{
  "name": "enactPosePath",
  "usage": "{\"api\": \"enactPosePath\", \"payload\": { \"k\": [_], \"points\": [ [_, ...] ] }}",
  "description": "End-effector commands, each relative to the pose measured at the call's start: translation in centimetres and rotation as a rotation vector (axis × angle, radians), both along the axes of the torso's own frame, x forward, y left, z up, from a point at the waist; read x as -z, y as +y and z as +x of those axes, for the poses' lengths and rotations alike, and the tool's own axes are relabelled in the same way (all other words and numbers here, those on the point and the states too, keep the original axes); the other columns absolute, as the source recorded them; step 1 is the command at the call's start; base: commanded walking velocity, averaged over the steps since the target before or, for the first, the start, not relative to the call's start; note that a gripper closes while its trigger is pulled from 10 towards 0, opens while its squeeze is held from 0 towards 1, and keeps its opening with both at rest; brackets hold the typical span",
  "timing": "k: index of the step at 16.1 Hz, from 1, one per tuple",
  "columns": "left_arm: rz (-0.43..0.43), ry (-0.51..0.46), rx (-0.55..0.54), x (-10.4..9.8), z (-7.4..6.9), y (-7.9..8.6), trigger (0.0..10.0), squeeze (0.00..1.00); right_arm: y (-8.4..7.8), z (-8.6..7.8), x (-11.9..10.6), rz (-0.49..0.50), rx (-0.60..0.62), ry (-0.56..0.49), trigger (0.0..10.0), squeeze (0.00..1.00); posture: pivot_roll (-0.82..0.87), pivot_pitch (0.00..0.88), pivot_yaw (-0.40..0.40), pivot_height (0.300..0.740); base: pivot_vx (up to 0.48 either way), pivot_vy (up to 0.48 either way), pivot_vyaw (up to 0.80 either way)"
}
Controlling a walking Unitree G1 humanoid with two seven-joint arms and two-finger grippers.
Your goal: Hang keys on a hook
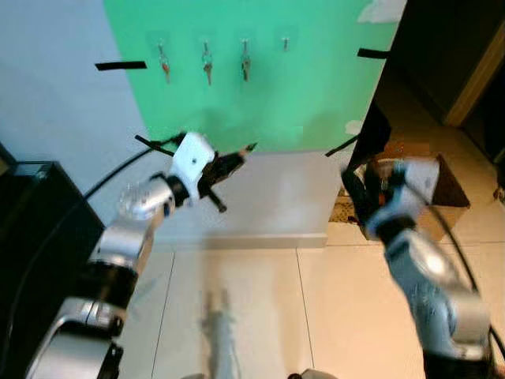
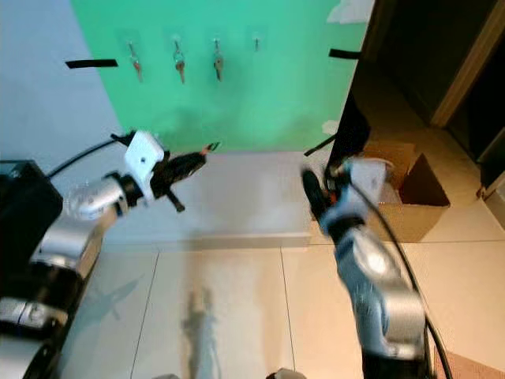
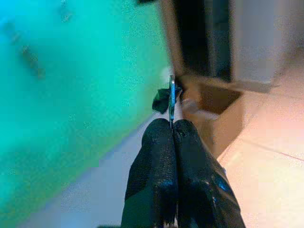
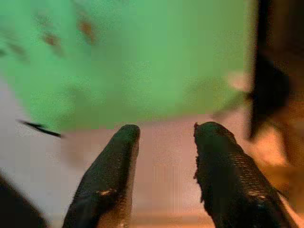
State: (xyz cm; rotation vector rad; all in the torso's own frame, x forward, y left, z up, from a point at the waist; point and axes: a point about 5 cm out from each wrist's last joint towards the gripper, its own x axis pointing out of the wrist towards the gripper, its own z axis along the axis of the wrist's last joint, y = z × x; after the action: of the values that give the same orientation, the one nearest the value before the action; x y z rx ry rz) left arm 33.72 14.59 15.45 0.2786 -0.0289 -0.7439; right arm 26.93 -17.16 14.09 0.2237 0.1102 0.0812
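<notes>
Raised in front of the green wall panel, my left gripper is shut on a thin metal key that sticks out past its fingertips. It hangs below the row of hooks. Three hooks carry keys; the rightmost hook looks bare. My right gripper is open with nothing between its fingers, held lower at the panel's right edge.
A black cabinet stands at the left. An open cardboard box sits on the floor at the right, beside a dark doorway. Black tape strips mark the wall. Pale tiled floor lies below.
</notes>
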Motion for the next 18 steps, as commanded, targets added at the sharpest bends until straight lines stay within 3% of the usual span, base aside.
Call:
{"api": "enactPosePath", "payload": {
  "k": [1, 2, 3, 5, 8, 10, 18],
  "points": [
    [-0.002, -0.002, -0.062, -0.2, 0.2, 0.7, 0.0, 0.00, -0.4, 0.0, -0.1, -0.020, 0.052, -0.014, 10.0, 1.00, -0.10, 0.000, 0.057, 0.740, 0.000, 0.000, 0.00],
    [-0.027, 0.025, -0.163, 0.5, -0.1, 1.5, 9.6, 0.00, -0.8, -0.5, 0.8, -0.028, 0.111, 0.022, 10.0, 1.00, -0.09, 0.000, 0.060, 0.740, 0.000, 0.000, 0.00],
    [-0.058, 0.060, -0.241, 1.1, -0.5, 2.2, 10.0, 0.00, -1.0, -0.9, 1.5, -0.028, 0.148, 0.046, 10.0, 1.00, -0.10, 0.000, 0.063, 0.740, 0.000, 0.000, 0.00],
    [-0.084, 0.069, -0.284, 1.6, -1.3, 2.4, 10.0, 0.00, -1.0, -1.3, 1.9, -0.030, 0.178, 0.056, 10.0, 1.00, -0.10, 0.000, 0.067, 0.740, 0.000, 0.000, 0.00],
    [-0.058, 0.018, -0.412, 2.1, -1.9, 2.5, 10.0, 0.00, -0.5, -1.8, 2.9, -0.092, 0.159, 0.065, 10.0, 1.00, -0.10, 0.000, 0.061, 0.740, 0.000, 0.000, 0.00],
    [-0.005, 0.005, -0.418, 2.3, -2.0, 2.2, 10.0, 0.00, -0.1, -1.8, 3.1, -0.087, 0.147, 0.050, 10.0, 1.00, -0.09, 0.000, 0.064, 0.740, 0.133, 0.000, 0.00],
    [0.024, -0.020, -0.428, 1.7, -1.9, 2.2, 10.0, 0.00, 0.4, -1.2, 3.2, -0.091, 0.103, 0.031, 10.0, 1.00, -0.08, 0.000, 0.076, 0.740, 0.331, 0.000, 0.49]
  ]
}}
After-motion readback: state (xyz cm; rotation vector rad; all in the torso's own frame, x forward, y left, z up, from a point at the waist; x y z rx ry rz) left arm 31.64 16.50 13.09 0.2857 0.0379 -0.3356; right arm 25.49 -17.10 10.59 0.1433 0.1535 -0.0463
